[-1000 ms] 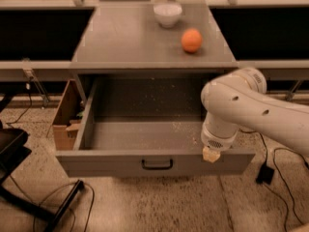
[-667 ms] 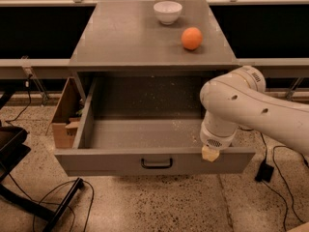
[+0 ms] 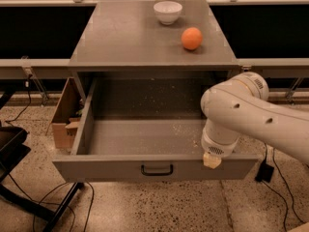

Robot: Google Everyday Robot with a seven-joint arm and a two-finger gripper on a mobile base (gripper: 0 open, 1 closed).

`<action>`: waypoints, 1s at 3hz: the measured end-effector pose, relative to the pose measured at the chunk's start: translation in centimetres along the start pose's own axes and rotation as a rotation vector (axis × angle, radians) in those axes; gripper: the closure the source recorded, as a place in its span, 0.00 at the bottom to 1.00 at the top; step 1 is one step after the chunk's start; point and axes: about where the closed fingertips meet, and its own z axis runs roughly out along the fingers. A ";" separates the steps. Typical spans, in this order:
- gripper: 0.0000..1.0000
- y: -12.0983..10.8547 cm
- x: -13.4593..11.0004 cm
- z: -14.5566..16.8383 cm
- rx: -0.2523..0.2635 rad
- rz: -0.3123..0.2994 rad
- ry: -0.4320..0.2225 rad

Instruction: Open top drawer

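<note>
Top drawer (image 3: 96, 168): grey front, black handle (image 3: 157, 169), grey inside w/ pale specks. Gripper (image 3: 212, 160), lower right at drawer's front rim: cream tip, on white arm (image 3: 251, 115). Upper ctr: white bowl (image 3: 167, 11), orange ball (image 3: 191, 38). Floor (image 3: 159, 207): beige, speckled.

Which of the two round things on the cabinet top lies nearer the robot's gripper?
The orange fruit, right of and in front of the white bowl. The gripper sits at the front wall of the open top drawer, right of its handle.
</note>
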 end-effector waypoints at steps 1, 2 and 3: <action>1.00 1.3 0.8 -0.2 0.009 0.005 0.007; 1.00 2.9 1.8 -0.5 0.021 0.008 0.014; 1.00 4.6 2.8 -0.9 0.034 0.010 0.021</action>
